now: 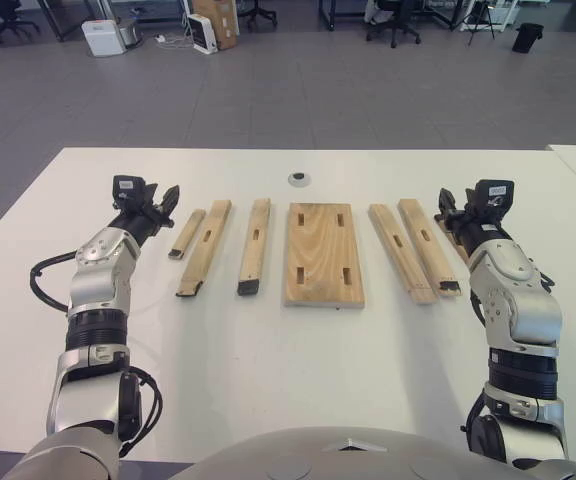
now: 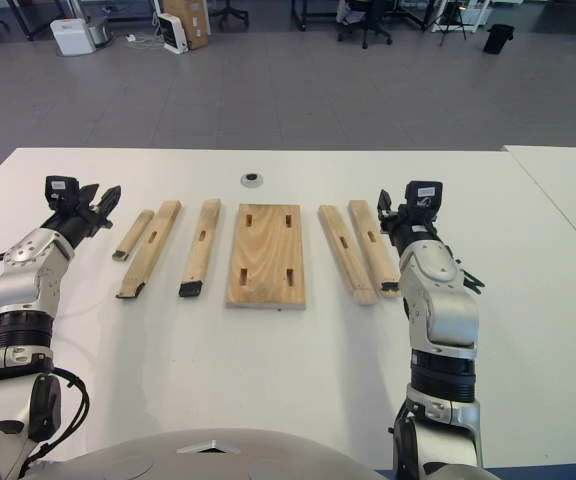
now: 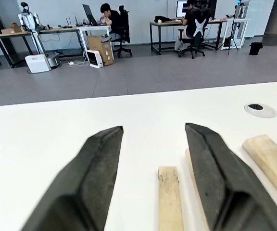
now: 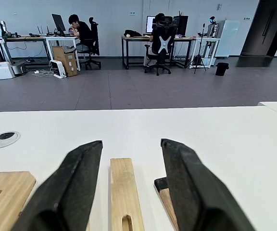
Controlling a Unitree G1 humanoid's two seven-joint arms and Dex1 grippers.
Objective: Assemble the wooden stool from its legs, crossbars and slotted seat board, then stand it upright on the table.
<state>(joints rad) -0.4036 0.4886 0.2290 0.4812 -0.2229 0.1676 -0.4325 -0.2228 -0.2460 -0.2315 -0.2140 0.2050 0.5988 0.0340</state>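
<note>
Your left gripper [image 1: 165,197] and right gripper [image 4: 129,159] are both released, nothing in them. The left one hovers left of the slotted seat board [image 1: 324,254], right by the short crossbar [image 1: 187,233]. The right one sits off the board's right, over what's probably another crossbar [image 4: 163,196], hard to tell. The left legs [image 1: 255,245] and right legs [image 1: 401,253] flank the board, all flat on the table [image 1: 268,360].

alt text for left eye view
A slotted rectangular wooden seat board lies flat on a white table, flanked by narrow wooden slats in a row. The black left tool and right tool are open at the row's ends.
</note>
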